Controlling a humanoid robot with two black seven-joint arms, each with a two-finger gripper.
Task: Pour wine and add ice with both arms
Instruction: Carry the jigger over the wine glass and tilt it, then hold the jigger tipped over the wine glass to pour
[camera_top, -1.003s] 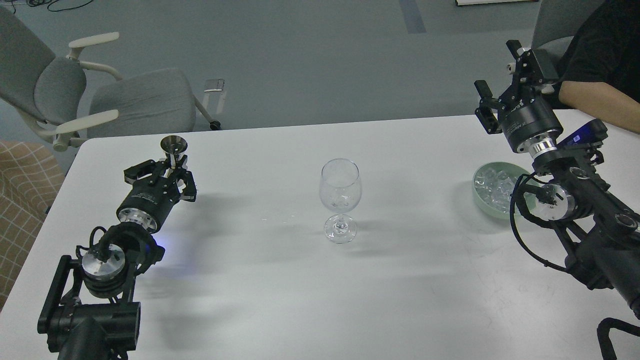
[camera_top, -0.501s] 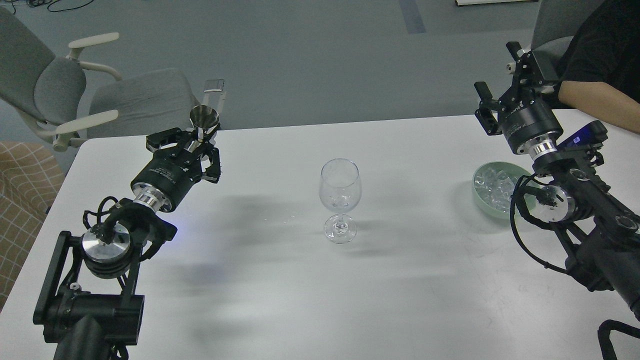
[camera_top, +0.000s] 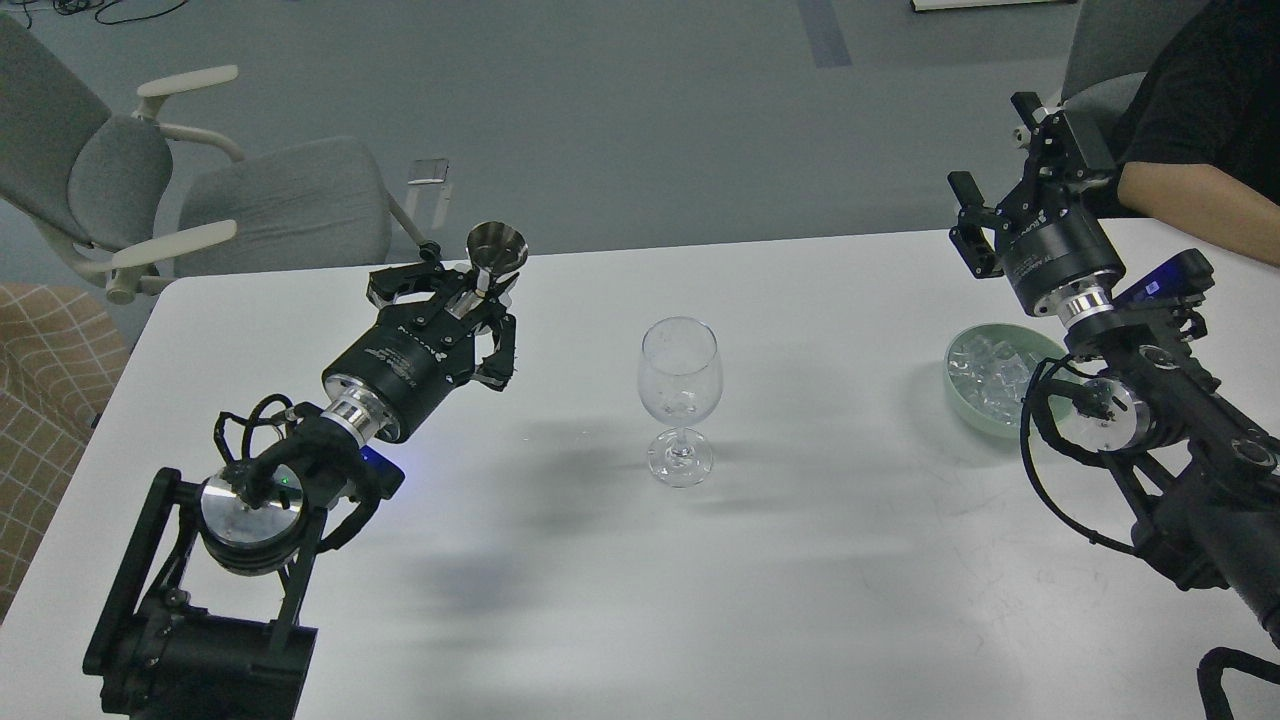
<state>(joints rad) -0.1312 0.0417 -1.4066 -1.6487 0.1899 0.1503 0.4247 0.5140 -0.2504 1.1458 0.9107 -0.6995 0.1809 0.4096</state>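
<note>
L jaws (camera_top: 478, 290) round steel jigger (camera_top: 497, 250)

The cup (camera_top: 497, 247) is shiny metal. The glass (camera_top: 680, 385) is clear and glossy. The table (camera_top: 620, 580) is matt white.

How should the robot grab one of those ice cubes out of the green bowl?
Probably from straight above. The ice lies loose in the shallow green bowl, whose rim blocks a sideways reach. Pinch one top chunk across its flat opposite faces. The right gripper is open and sits beyond the bowl, so it would have to come back over it first.
</note>
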